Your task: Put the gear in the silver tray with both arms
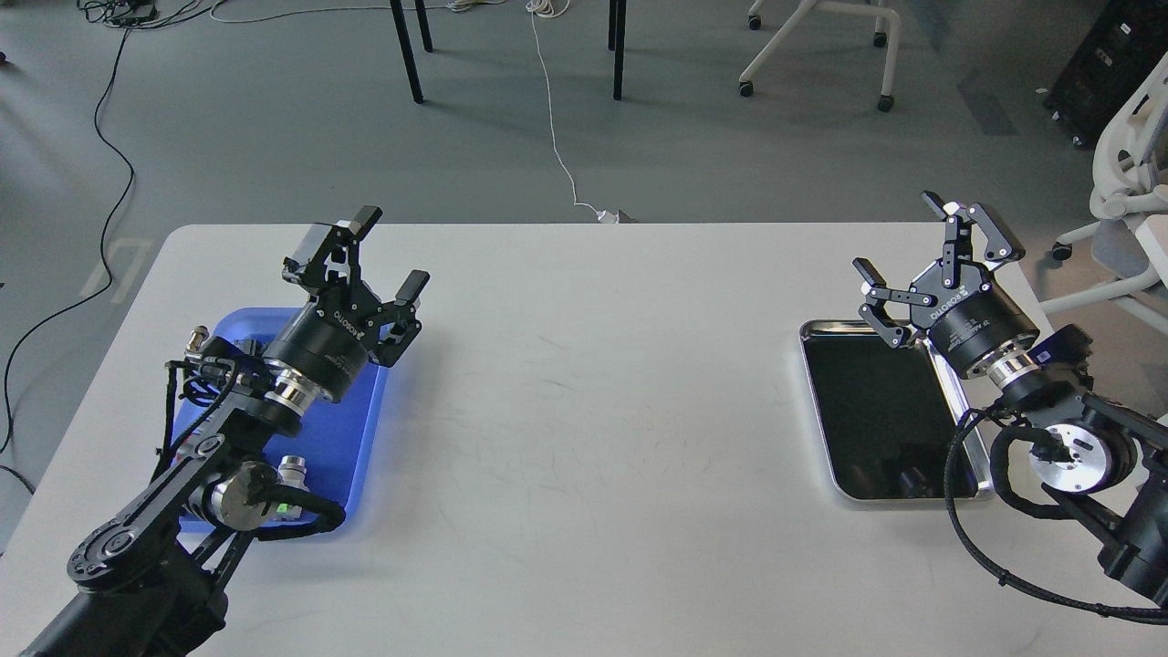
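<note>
The silver tray (876, 415) lies on the right side of the white table, its dark floor bare. My right gripper (899, 237) hovers open over the tray's far right corner, with nothing between its fingers. My left gripper (391, 253) is also open and empty, held above the far end of a blue tray (358, 429) on the left. Two small silver metal parts, possibly gears, show in the blue tray: one (293, 471) near its front beside my left arm and one (195, 341) at its far left. My left arm hides much of that tray.
The white table (593, 411) stretches between the two trays. Beyond its far edge are grey floor, black table legs (406, 50), cables, and white office chairs (1127, 164) at the right.
</note>
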{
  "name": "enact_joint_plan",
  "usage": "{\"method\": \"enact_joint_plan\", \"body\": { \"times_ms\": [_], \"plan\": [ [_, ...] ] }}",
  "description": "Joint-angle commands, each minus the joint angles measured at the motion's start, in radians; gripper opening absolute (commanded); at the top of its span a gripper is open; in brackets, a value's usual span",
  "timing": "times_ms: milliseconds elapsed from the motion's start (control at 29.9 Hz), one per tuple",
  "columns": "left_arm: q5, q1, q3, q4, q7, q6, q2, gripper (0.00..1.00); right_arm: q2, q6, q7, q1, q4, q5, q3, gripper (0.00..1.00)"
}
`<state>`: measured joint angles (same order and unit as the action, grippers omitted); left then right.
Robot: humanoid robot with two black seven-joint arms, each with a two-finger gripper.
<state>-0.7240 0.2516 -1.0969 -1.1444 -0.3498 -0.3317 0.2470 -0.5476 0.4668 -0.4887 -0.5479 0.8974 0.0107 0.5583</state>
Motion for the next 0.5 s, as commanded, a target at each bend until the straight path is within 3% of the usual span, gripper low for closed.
{"method": "enact_joint_plan", "body": {
  "times_ms": [0, 468],
  "plan": [
    [0.000, 0.000, 0.000, 0.000, -0.001, -0.001, 0.000, 0.98, 0.000, 0.000, 0.000, -0.003, 0.000, 0.000, 0.000, 0.99],
    [0.001, 0.021, 0.011, 0.015, -0.014, -0.003, 0.041, 0.98, 0.000, 0.000, 0.000, -0.009, -0.002, 0.000, -0.001, 0.99]
  ]
}}
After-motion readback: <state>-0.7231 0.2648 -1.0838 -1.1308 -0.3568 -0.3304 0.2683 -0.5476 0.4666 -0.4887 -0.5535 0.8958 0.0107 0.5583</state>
